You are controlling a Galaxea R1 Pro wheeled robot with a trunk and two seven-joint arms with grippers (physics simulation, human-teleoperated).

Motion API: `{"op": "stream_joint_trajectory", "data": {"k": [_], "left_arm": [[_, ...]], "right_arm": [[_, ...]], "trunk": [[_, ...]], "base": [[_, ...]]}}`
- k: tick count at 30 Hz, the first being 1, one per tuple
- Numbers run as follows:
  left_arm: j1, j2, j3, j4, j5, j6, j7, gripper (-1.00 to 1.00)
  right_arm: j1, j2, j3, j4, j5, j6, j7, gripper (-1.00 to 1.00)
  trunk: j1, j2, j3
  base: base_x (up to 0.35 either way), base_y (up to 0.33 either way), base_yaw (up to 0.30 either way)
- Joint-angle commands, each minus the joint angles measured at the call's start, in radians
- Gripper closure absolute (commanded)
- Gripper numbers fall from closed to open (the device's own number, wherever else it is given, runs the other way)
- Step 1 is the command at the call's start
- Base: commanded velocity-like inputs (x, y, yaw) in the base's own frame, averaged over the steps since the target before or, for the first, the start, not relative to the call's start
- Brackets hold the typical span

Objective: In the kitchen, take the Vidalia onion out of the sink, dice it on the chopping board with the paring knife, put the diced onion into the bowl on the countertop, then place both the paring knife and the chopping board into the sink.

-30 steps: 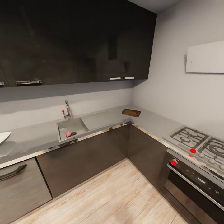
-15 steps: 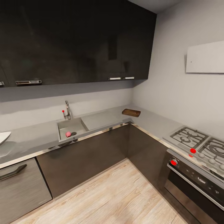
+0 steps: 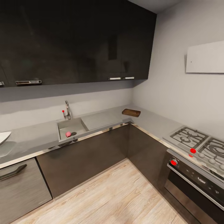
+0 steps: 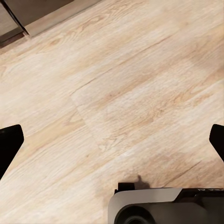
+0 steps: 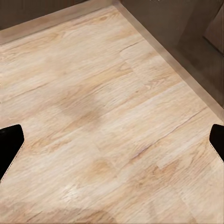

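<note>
In the head view the pink Vidalia onion (image 3: 68,134) lies in the steel sink (image 3: 74,123), beside the drain. The brown chopping board (image 3: 131,112) rests on the grey countertop (image 3: 34,136) in the far corner. The white bowl (image 3: 3,137) sits on the counter at the left border, partly cut off. The paring knife is out of view. My left gripper (image 4: 112,143) and right gripper (image 5: 112,142) both hang open over the wooden floor, with nothing between their fingertips.
A chrome faucet (image 3: 67,109) with a red knob stands behind the sink. A gas stove (image 3: 199,142) over an oven (image 3: 191,183) runs along the right side. Dark wall cabinets (image 3: 77,40) hang above the counter. Wooden floor (image 3: 118,196) lies between me and the counter.
</note>
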Motion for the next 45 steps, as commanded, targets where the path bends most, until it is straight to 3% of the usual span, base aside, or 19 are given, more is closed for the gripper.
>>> {"op": "stream_joint_trajectory", "data": {"k": [1, 8, 18, 24, 31, 36, 43, 45], "left_arm": [[0.001, 0.000, 0.000, -0.001, 0.000, -0.001, 0.000, -1.00], [0.001, 0.000, 0.002, 0.000, 0.001, 0.000, 0.001, -1.00], [0.001, 0.000, 0.002, 0.000, 0.001, 0.000, 0.001, -1.00], [0.001, 0.000, 0.002, 0.000, 0.002, 0.000, 0.001, -1.00], [0.001, 0.000, 0.003, 0.000, 0.002, 0.000, 0.001, -1.00], [0.001, 0.000, 0.003, 0.000, 0.002, 0.000, 0.001, -1.00], [0.001, 0.000, 0.003, 0.000, 0.002, 0.000, 0.001, -1.00], [0.001, 0.000, 0.003, 0.000, 0.002, 0.000, 0.001, -1.00]], "right_arm": [[0.000, 0.000, 0.000, 0.000, 0.001, -0.011, 0.000, -1.00], [0.000, -0.001, 0.000, 0.000, -0.002, -0.122, 0.002, -1.00], [0.000, 0.007, 0.000, -0.002, -0.004, -0.159, 0.001, -1.00], [0.001, 0.014, 0.001, -0.003, -0.005, -0.290, -0.001, -1.00], [0.001, 0.019, 0.001, -0.014, -0.005, -0.307, -0.002, -1.00], [0.002, 0.022, -0.001, -0.042, -0.003, -0.262, -0.004, -1.00], [0.002, 0.018, -0.004, -0.148, -0.001, -0.015, -0.004, -1.00], [0.002, 0.017, -0.005, -0.170, -0.001, 0.018, -0.004, -1.00]], "trunk": [[0.000, -0.001, 0.000], [0.000, -0.001, 0.000], [0.000, -0.001, 0.000], [0.000, -0.001, 0.000], [0.000, -0.001, 0.000], [0.000, -0.001, 0.000], [0.000, -0.001, 0.000], [0.000, -0.001, 0.000]], "base": [[0.000, 0.000, 0.000], [0.000, 0.000, 0.000], [0.000, 0.000, 0.000], [0.000, 0.000, 0.000], [0.000, 0.000, 0.000], [0.000, 0.000, 0.000], [0.000, 0.000, 0.000], [0.000, 0.000, 0.000]]}}
